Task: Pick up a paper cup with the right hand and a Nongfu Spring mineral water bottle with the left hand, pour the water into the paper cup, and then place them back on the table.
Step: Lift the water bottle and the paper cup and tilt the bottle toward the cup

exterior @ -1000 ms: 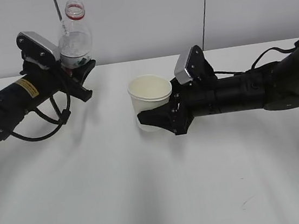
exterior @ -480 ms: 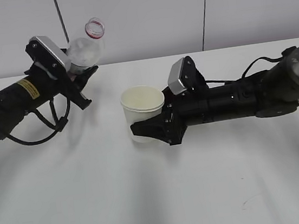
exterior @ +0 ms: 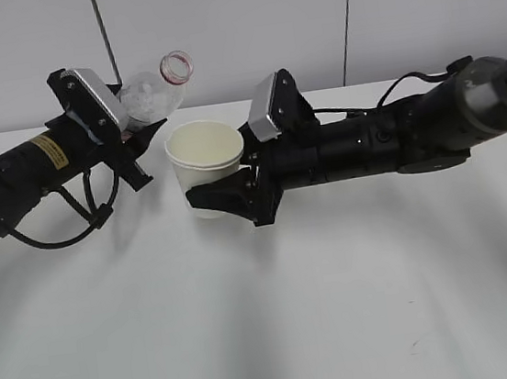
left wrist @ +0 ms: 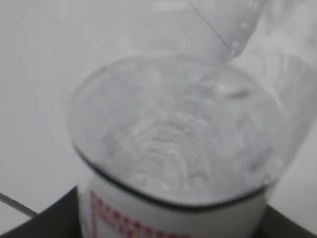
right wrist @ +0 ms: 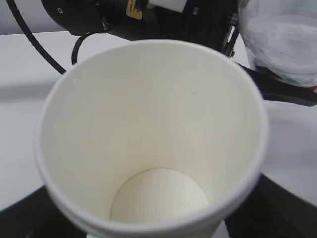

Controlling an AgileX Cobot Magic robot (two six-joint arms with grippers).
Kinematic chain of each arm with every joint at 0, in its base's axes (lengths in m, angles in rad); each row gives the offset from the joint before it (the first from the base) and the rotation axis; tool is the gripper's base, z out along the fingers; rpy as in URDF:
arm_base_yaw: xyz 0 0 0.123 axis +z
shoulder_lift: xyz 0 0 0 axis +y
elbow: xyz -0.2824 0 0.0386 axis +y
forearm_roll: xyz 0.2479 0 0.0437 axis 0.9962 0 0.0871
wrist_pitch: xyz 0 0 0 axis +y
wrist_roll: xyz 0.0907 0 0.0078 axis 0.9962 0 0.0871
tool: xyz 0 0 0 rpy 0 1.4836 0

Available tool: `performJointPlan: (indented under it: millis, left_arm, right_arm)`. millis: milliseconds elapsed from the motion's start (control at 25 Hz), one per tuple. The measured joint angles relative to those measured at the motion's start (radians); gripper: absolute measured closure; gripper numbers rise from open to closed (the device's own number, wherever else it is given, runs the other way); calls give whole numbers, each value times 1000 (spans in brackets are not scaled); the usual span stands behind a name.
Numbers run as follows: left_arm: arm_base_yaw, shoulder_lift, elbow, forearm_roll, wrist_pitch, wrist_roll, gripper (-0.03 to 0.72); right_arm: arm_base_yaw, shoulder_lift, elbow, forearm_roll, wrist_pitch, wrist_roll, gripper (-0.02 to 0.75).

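My left gripper (exterior: 136, 139) is shut on the clear water bottle (exterior: 151, 93). The bottle is uncapped, has a red neck ring, and tilts to the right with its mouth above the left part of the paper cup's rim. In the left wrist view the bottle (left wrist: 173, 148) fills the frame and hides most of the jaws. My right gripper (exterior: 226, 195) is shut on the cream-white paper cup (exterior: 206, 163) and holds it upright just off the table (exterior: 269, 317). The right wrist view looks down into the cup (right wrist: 148, 144), whose inside looks dry. The bottle (right wrist: 282, 39) shows at its upper right.
The left arm (exterior: 30, 175) with its yellow sticker and loose black cables lies at the far left. The right arm (exterior: 395, 135) stretches in from the right. A small dark scuff (exterior: 416, 343) marks the white table near the front right. A pale wall stands behind.
The right gripper has carried the cup left toward the bottle. The left gripper has tipped the bottle further right, bringing its mouth close over the cup.
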Motion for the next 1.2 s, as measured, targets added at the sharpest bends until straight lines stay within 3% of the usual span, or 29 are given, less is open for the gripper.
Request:
performJointPlan:
  millis: [560,840,1200]
  left_arm:
    - [8,0,0,-34,-2,119,312]
    - [19,0,0,-42,-9,134,312]
    - [19,0,0,-67,-10,222,312]
  right_arm:
    - [8,0,-8,23,101,35,216]
    - [8,0,-8,129,144,39,216]
    - [8,0,-8,141,151,41,216]
